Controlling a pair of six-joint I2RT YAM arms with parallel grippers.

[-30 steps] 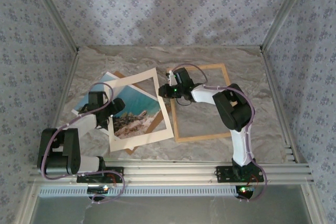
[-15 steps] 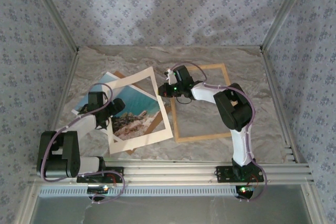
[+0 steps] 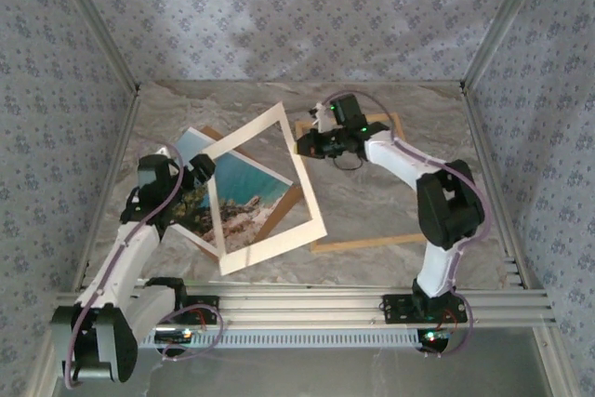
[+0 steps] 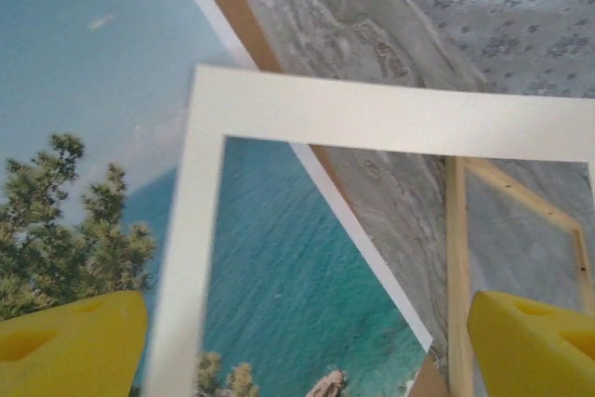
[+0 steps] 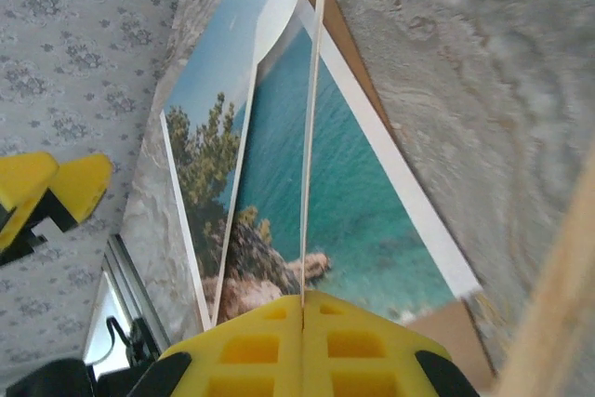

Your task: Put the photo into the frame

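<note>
Top external: photo [image 3: 246,194] outside frame [image 3: 372,243], beneath tilted mat [image 3: 274,247]; right tool [image 3: 302,146] pinching mat, left tool [image 4: 307,350] agape.

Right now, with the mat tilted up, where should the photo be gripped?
Probably the far left corner of the photo: it lies flat on the backing board, and that corner is clear of the cream mat the shut right gripper holds tilted. Bring the open left gripper in low from the left.
</note>
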